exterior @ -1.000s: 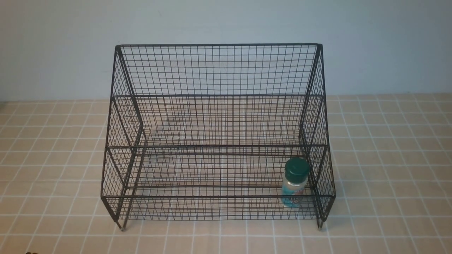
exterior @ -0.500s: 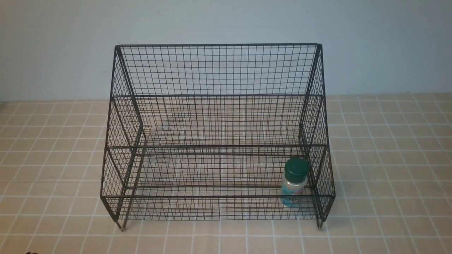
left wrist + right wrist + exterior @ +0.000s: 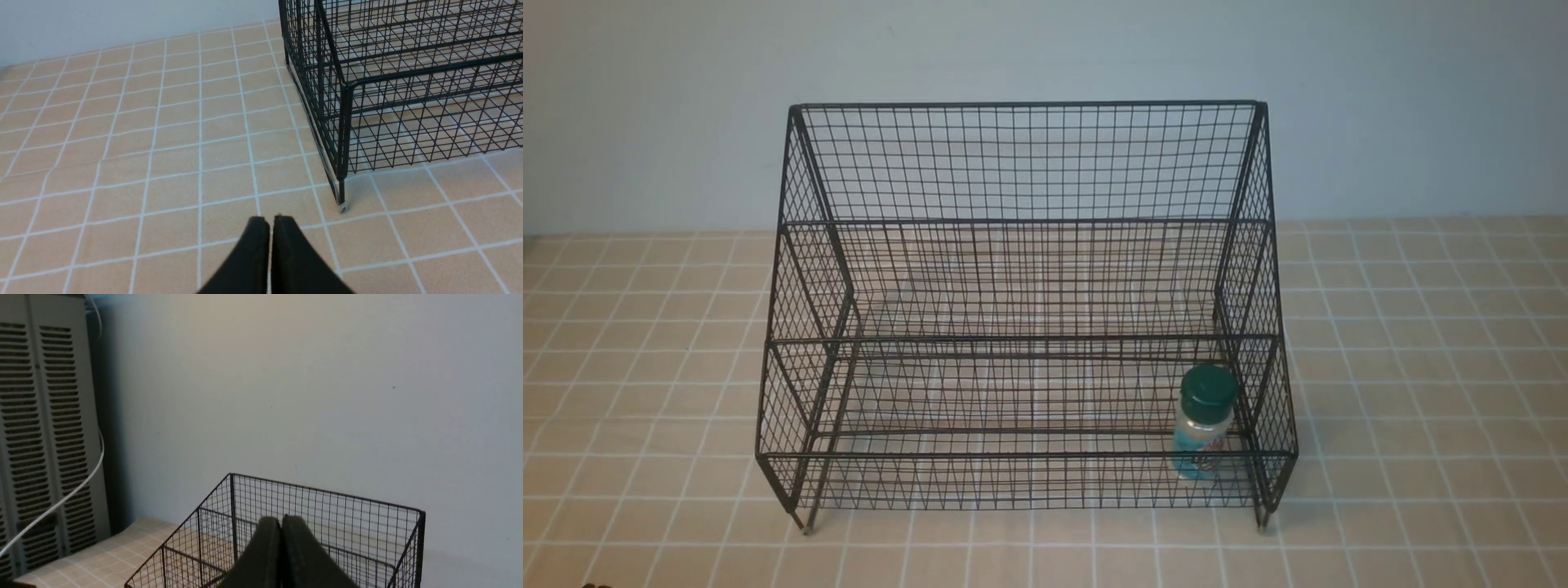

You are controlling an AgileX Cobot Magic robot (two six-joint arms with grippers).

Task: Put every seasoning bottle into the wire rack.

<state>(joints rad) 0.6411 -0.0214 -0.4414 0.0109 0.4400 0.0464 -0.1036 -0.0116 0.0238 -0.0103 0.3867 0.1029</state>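
Note:
The black wire rack (image 3: 1025,220) stands in the middle of the tiled table. A small seasoning bottle (image 3: 1202,433) with a dark green cap and teal label stands upright in the lowest tier, at its right end. Neither gripper shows in the front view. In the left wrist view my left gripper (image 3: 270,220) is shut and empty, low over the tiles near the wire rack's (image 3: 392,81) front left foot. From the right wrist camera my right gripper (image 3: 281,519) is shut and empty, held high and pointing at the wire rack's (image 3: 327,506) tall back and the wall.
The tan tiled tabletop (image 3: 1421,367) extends on both sides of the rack. A pale wall (image 3: 1045,49) rises behind it. A louvred grey cabinet (image 3: 41,437) with a white cable (image 3: 69,490) stands at the table's far left side.

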